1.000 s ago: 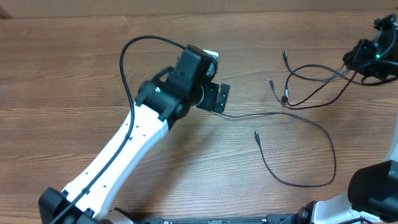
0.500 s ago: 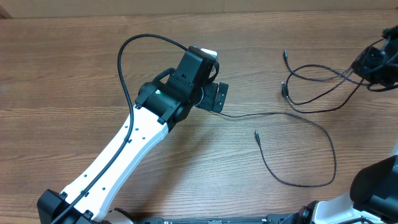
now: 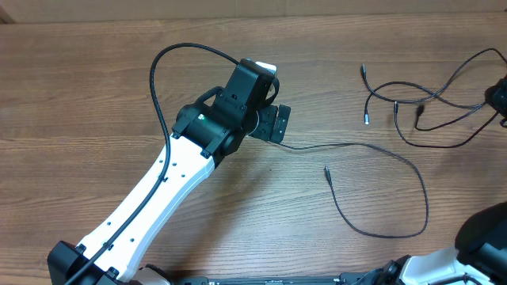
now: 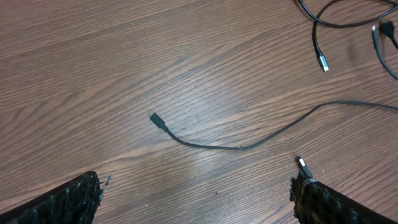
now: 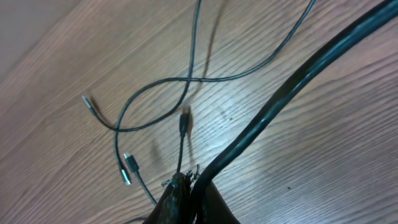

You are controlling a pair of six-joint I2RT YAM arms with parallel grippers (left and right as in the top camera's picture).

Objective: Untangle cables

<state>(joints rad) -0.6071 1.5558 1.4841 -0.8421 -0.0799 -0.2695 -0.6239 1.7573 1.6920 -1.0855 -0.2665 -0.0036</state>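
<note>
Several thin black cables lie on the wooden table. One long cable [image 3: 412, 170] runs from beside my left gripper [image 3: 276, 123] to the right and loops back to a plug [image 3: 326, 170]. In the left wrist view its other plug [image 4: 154, 117] lies ahead of my left gripper [image 4: 196, 182], whose fingers [image 4: 68, 202] stand wide open over bare wood. At the far right, the tangled cables [image 3: 420, 111] lead to my right gripper [image 3: 499, 99]. In the right wrist view my right gripper [image 5: 182, 180] is shut on a thin cable [image 5: 181, 152], and a teal-tipped plug [image 5: 127, 169] lies beside it.
The black cable held in my right gripper crosses the right wrist view diagonally. An arm cable [image 3: 162, 79] arcs over the left arm [image 3: 150, 198]. The table's far edge [image 3: 253, 17] runs along the top. A loose plug [image 4: 302, 165] lies close to my left gripper's right finger.
My right gripper has moved right toward the table's edge, dragging the tangle with it and spreading its loops and plugs. The left arm shifted slightly at first, then stayed still.
</note>
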